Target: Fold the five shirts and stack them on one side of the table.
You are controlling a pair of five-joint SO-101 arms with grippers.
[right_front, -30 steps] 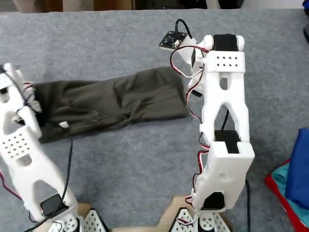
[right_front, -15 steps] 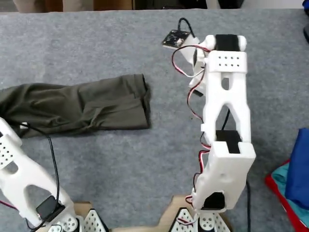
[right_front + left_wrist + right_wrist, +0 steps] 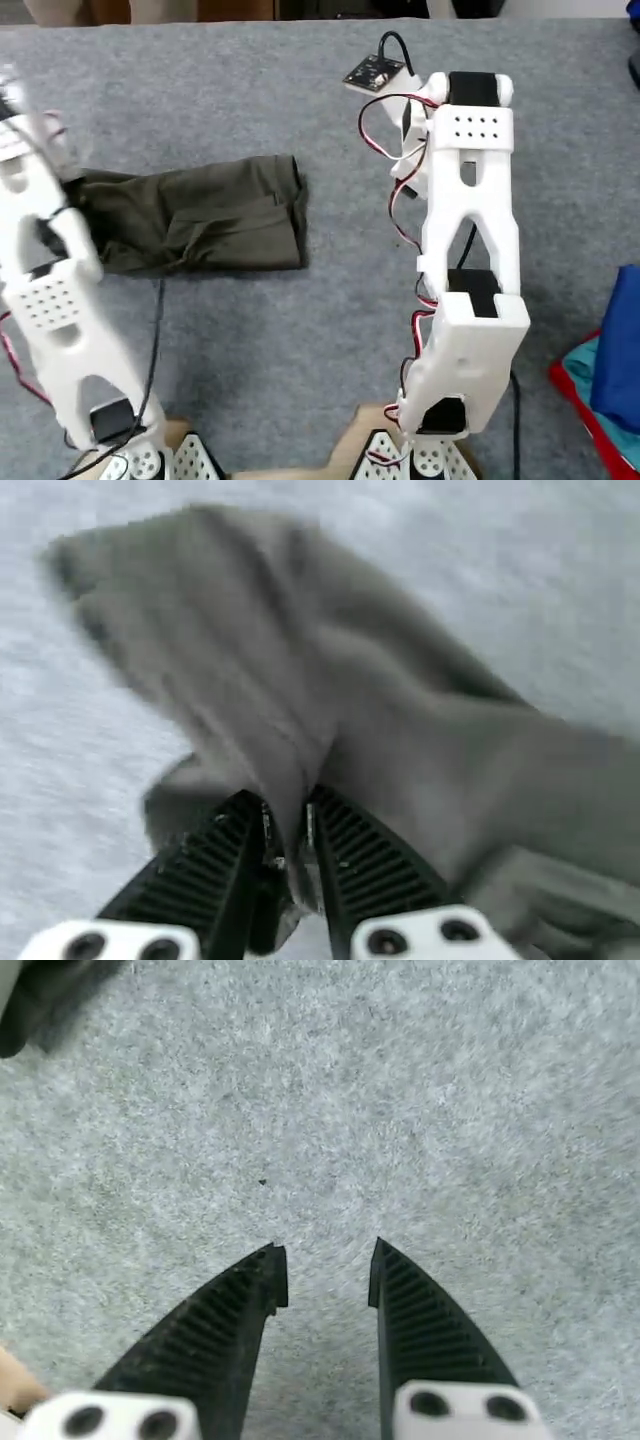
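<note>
A dark olive shirt (image 3: 200,215) lies crumpled in a long band on the left half of the grey table. My left arm (image 3: 50,300) stands over its left end. In the left wrist view my left gripper (image 3: 286,825) is shut on a raised fold of the shirt (image 3: 330,690), which hangs stretched away from the fingers. My right arm (image 3: 468,200) stands right of the shirt, apart from it. My right gripper (image 3: 325,1260) is open over bare table with nothing between its fingers; a dark corner of the shirt (image 3: 40,990) shows at that view's edge.
A pile of other clothes, blue (image 3: 618,340) over teal and red, sits at the table's right edge. The grey table covering (image 3: 200,90) stretches bare behind the shirt and in front of it. Red and white wires (image 3: 395,190) run beside my right arm.
The shirt was dragged left, away from my right arm. Its left end has since come back to the right with my left gripper, so the band is shorter. My right arm has barely moved.
</note>
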